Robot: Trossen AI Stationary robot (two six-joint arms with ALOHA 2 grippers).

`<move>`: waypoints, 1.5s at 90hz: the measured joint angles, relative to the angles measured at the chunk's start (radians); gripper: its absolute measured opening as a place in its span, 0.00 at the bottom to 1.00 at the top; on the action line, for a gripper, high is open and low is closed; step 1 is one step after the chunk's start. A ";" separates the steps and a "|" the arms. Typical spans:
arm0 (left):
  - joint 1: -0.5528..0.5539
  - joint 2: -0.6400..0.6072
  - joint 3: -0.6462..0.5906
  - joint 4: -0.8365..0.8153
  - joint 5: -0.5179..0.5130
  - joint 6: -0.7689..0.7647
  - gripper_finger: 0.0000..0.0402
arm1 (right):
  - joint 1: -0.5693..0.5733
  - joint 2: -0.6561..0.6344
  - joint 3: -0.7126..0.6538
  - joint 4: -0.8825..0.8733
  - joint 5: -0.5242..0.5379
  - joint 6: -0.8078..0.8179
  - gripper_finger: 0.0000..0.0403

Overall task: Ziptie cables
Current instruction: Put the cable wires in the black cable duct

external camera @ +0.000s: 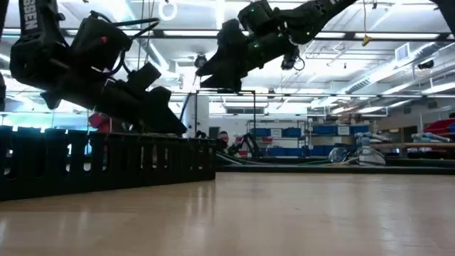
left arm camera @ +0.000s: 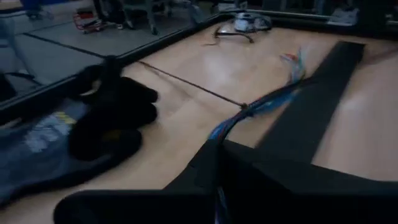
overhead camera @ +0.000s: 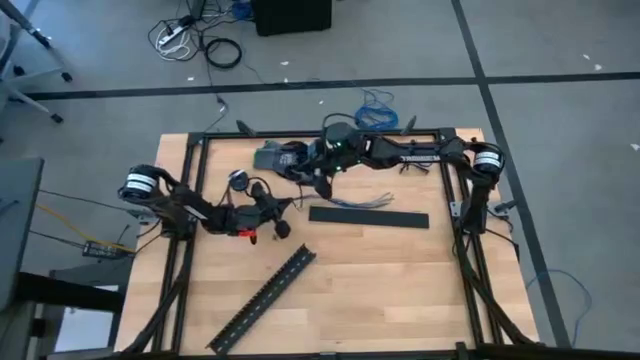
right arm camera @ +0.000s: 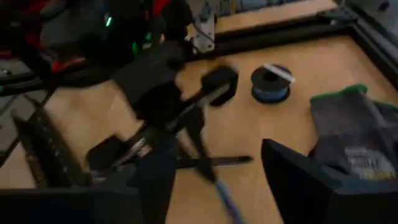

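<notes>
Both arms raised over the wooden counter (overhead camera: 400,290), thin multicoloured cables (overhead camera: 372,200) between them.

Right gripper (overhead camera: 322,186): jaws spread open. Left gripper (overhead camera: 283,222): jaws state cannot tell; cable bundle running from them along the flat black strip.

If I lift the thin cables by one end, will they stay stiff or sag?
Likely sag: the cables are thin strands lying in loose curves beside the black strip. Their ends fan apart, so some may slip from a pinch. They look light; a push probably scatters them. The right tool is open near one end.
</notes>
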 joint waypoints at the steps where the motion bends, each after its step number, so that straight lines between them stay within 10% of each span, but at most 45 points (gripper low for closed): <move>1: 0.003 -0.008 0.000 -0.013 0.000 -0.001 0.00 | 0.000 -0.006 0.000 -0.010 0.000 -0.002 0.61; 44: 0.023 -0.504 0.031 -0.526 0.072 -0.029 0.00 | 0.051 -0.337 0.000 -0.482 0.327 -0.053 0.70; 72: 0.023 -0.714 0.352 -1.125 0.081 -0.062 0.00 | 0.100 -0.473 -0.001 -0.606 0.599 -0.032 0.69; 107: -0.021 -0.701 0.616 -1.359 0.359 -0.298 0.00 | 0.169 -0.419 -0.168 -0.524 0.414 0.092 0.68; 135: -0.248 -0.701 0.609 -1.439 0.252 -0.483 0.00 | 0.337 -0.332 -0.421 -0.014 0.209 0.193 0.66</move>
